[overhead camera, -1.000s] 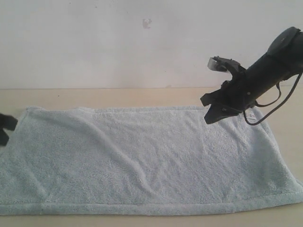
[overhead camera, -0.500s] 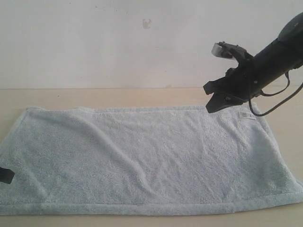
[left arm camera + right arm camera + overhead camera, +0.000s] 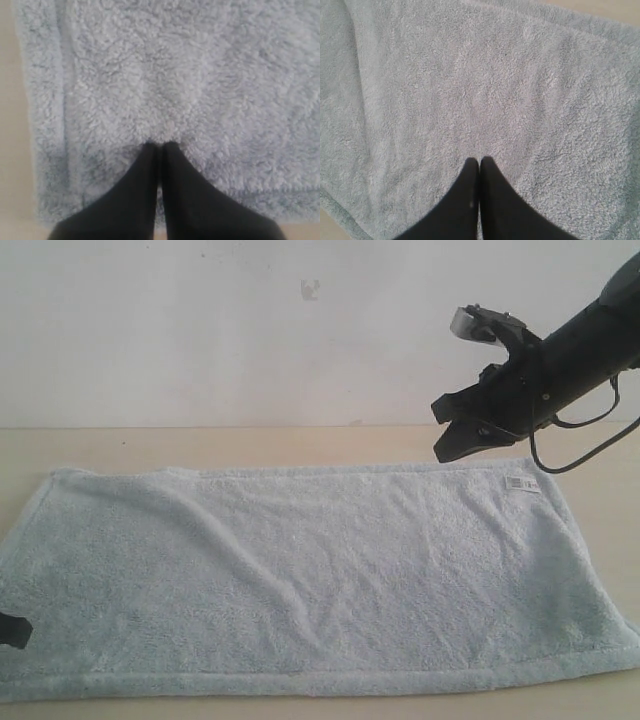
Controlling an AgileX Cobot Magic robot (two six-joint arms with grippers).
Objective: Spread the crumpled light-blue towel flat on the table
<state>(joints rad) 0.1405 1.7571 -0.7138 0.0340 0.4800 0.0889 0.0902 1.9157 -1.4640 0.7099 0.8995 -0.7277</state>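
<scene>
The light-blue towel (image 3: 300, 575) lies spread out as a wide rectangle on the beige table (image 3: 250, 445), with shallow wrinkles left of its middle and a small white label (image 3: 521, 483) near its far right corner. My right gripper (image 3: 447, 448) hangs shut in the air above the far right edge, holding nothing; its wrist view shows towel (image 3: 480, 90) beyond the closed tips (image 3: 479, 161). Only a dark tip of my left gripper (image 3: 12, 630) shows at the left edge. In its wrist view the tips (image 3: 160, 146) are shut over the towel's hemmed corner (image 3: 47, 150), gripping nothing.
A white wall (image 3: 250, 330) rises right behind the table's far edge. Bare table shows as a strip behind the towel and a thin strip (image 3: 300, 708) in front. A black cable (image 3: 580, 455) loops under the right arm.
The right gripper has risen. The left gripper has slid down the left edge and nearly out of view. The towel's near left part has moved slightly toward the front.
</scene>
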